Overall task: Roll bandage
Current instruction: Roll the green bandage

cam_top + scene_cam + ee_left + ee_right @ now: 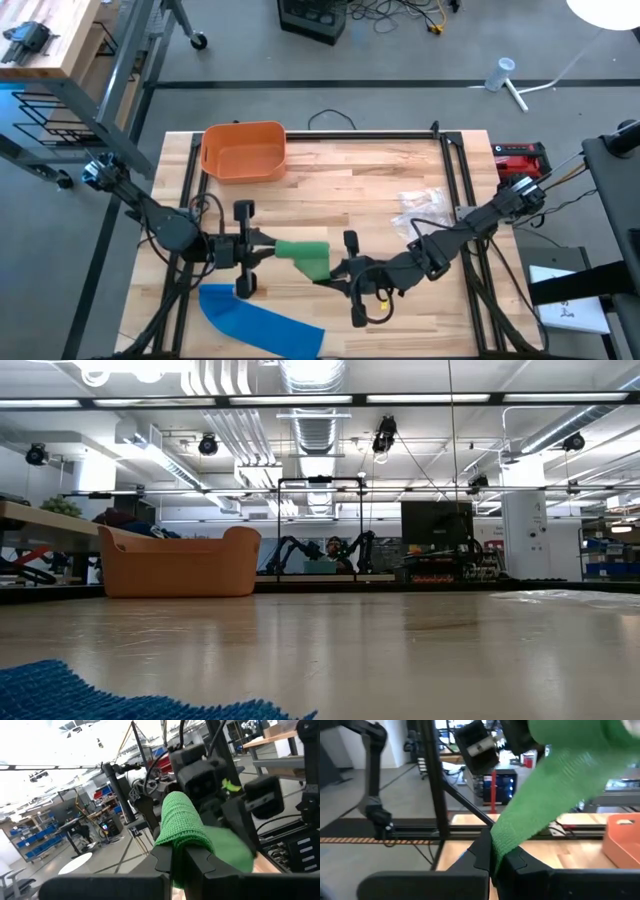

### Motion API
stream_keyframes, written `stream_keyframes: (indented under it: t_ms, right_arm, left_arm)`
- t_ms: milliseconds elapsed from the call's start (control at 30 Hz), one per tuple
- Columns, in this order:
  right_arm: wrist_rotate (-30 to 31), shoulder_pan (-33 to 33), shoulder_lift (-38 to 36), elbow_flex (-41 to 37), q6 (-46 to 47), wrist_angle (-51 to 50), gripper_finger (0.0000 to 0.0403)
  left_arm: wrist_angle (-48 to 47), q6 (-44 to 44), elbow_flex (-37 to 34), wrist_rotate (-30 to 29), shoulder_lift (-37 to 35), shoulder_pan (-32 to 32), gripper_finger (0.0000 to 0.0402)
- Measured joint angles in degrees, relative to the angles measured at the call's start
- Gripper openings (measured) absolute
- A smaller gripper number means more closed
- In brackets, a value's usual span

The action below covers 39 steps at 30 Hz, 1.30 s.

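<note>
Table: bandage held above its middle, between both arms.
Blue cloth: lies near the front edge, below the bandage, apart.
Bin: far corner, clear.
Left gripper: clamped on the roll, likely anchoring it.
Right gripper: pinches the loose end, probably for tension.

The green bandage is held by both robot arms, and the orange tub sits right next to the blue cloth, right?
Not quite. Both arms do hold the green bandage, but the high view shows the orange tub at the table's far edge, well apart from the blue cloth at the near edge.
</note>
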Motion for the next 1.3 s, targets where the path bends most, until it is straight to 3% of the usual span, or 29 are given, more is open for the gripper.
stream_keyframes:
  t_ms: [233, 533, 733, 1000, 1133, 1300]
  right_arm:
    - [2.48, 0.02, 0.0, 0.17, 0.38, -0.38, 0.0012]
    - [12.63, 0.02, 0.76, -1.69, -1.57, 1.84, 0.0129]
    - [11.9, 0.41, 3.78, -9.46, -8.54, 28.39, 0.0182]
    - [10.73, -1.6, 10.14, -18.08, -13.62, 59.23, 0.0187]
    - [5.28, -2.67, 13.23, -16.87, -13.59, 65.1, 0.0186]
    - [5.02, -2.91, 14.78, -13.27, -16.97, 64.83, 0.0176]
  left_arm:
    - [0.1, 0.41, 0.0, 1.54, 1.01, 0.62, 0.0007]
    - [2.29, 0.45, 0.0, 3.62, 0.84, 0.62, 0.0007]
    - [4.45, 0.59, 0.0, 6.83, 0.79, 0.6, 0.0007]
    - [6.55, 0.0, 0.0, 9.75, 0.78, 0.54, 0.0007]
    - [6.87, 0.0, 0.0, 9.73, 0.79, 0.56, 0.0007]
    - [7.59, 0.02, 0.0, 9.73, 0.79, 0.56, 0.0007]
